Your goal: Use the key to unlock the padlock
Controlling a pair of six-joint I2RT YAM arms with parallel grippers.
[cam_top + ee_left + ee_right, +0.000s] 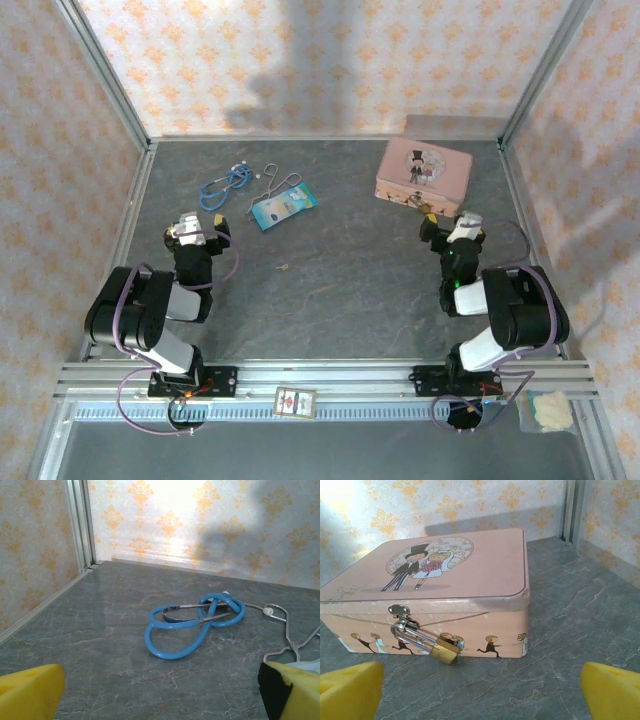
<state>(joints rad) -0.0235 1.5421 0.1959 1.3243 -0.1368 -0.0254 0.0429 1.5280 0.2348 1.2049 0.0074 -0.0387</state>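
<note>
Wide open and touching nothing, the left gripper (200,222) and right gripper (449,222) flank the key (285,267) lying on the table (360,290), while just beyond the right one the padlock (444,652) hangs on the tin (470,565) front clasp.

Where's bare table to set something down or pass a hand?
Free: mid table, between the blue-white card and the pink tin; also the near side around the key. Crowded: far left, blue cord bundle near that card; padlock on the tin's front.
</note>
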